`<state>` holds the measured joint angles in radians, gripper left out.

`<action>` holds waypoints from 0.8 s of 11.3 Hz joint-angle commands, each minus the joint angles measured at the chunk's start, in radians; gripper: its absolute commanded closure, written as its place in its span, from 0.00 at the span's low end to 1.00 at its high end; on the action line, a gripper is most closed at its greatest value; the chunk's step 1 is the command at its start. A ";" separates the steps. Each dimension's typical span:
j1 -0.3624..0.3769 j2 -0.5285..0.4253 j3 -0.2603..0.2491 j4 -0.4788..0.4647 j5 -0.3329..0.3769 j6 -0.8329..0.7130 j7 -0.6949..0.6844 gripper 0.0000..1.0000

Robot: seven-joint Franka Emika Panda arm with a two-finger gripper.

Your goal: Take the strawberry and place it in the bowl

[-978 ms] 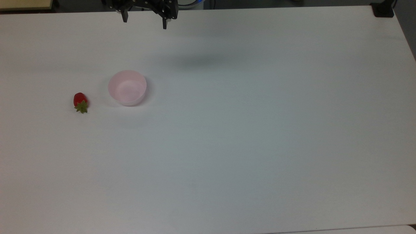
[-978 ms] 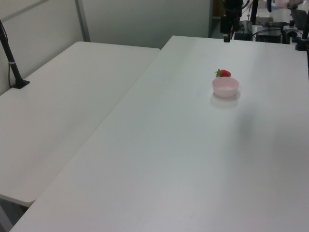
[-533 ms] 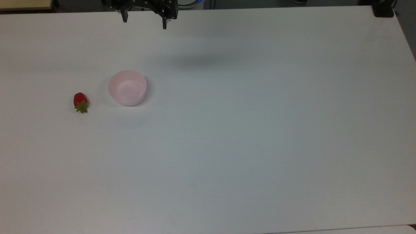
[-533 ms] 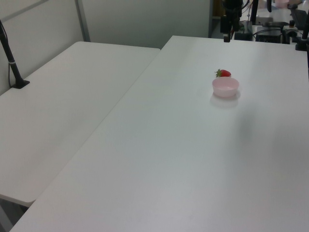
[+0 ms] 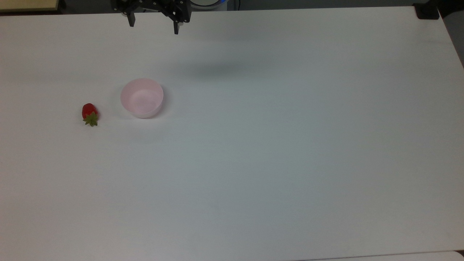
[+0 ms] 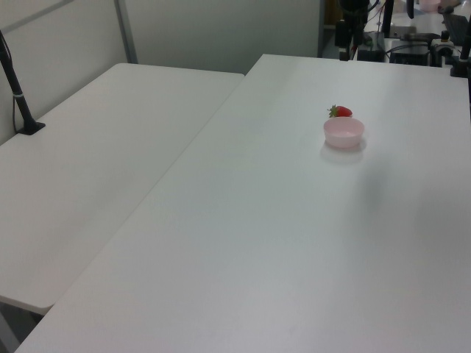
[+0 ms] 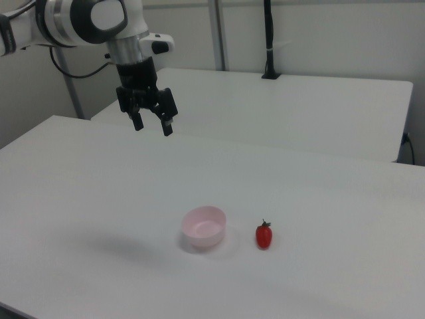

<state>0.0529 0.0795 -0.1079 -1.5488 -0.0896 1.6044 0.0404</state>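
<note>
A small red strawberry with a green cap lies on the white table, to the top view's left of the pale pink bowl. The bowl holds nothing, and the strawberry rests just to the right view's right of it. In the left view the strawberry peeks out behind the bowl. My gripper hangs open high above the table's far edge, well away from both. Its black fingers point down, with nothing between them.
The white table stretches wide to the top view's right of the bowl. A second white table adjoins it at the left view's left, with a black post clamped on it. A black clamp sits at the top view's far right corner.
My gripper has shifted a little toward the top view's left. The strawberry and the bowl have stayed where they were.
</note>
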 commanded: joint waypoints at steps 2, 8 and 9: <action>-0.079 0.017 -0.004 -0.017 0.014 0.054 -0.180 0.00; -0.273 0.114 -0.004 -0.023 0.022 0.141 -0.447 0.04; -0.294 0.140 -0.004 -0.023 0.021 0.170 -0.470 0.03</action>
<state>-0.2025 0.1855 -0.1110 -1.5536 -0.0872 1.7012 -0.3601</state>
